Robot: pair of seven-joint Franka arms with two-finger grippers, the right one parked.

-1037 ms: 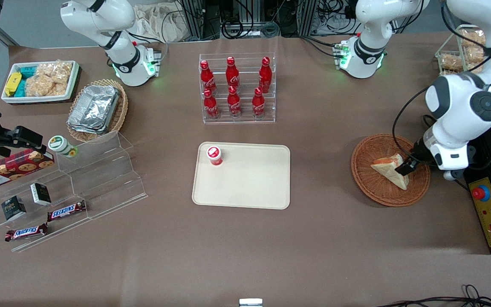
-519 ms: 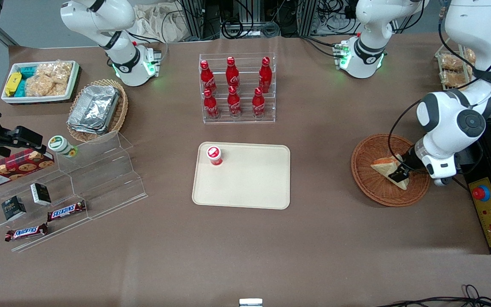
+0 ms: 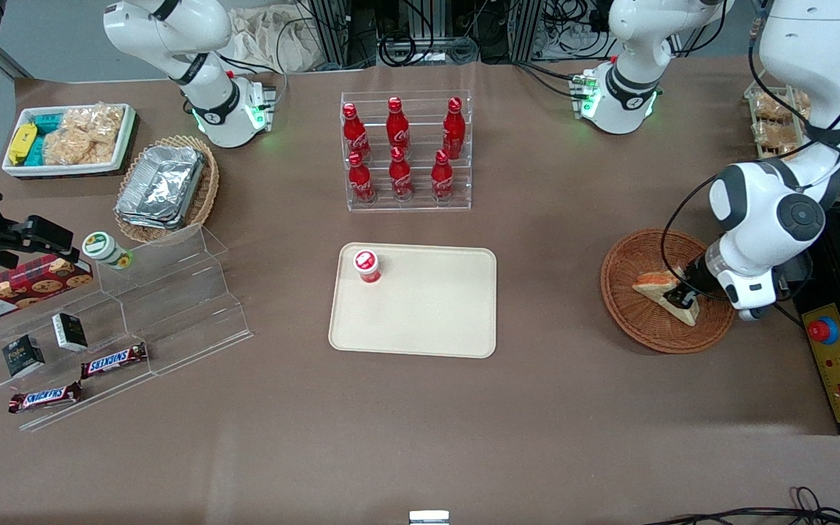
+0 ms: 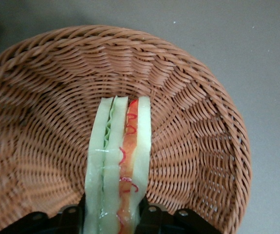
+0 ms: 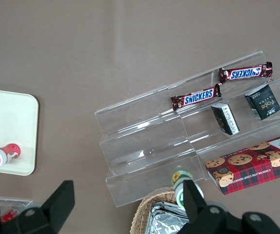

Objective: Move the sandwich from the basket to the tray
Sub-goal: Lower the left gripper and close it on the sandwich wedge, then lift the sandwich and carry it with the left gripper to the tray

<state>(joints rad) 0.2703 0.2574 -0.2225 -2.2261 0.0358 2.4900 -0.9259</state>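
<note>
One sandwich (image 3: 662,289) was seen lying in the single round basket (image 3: 635,321), toward the working arm's end of the table from the tray (image 3: 427,313). The gripper (image 3: 682,298) was lowered into that basket, and its fingers (image 4: 152,214) were pressed against both bread faces, so the wedge looked pinched edge-up between them, filling stripe showing. One red-capped cup (image 3: 367,265) was stood on the tray's corner, nothing else on it. Six red cola bottles (image 3: 399,149) were racked in a clear stand farther from the front camera than the tray. Two Snickers bars (image 3: 114,360) were laid on the acrylic steps (image 3: 172,292), toward the parked arm's end.
</note>
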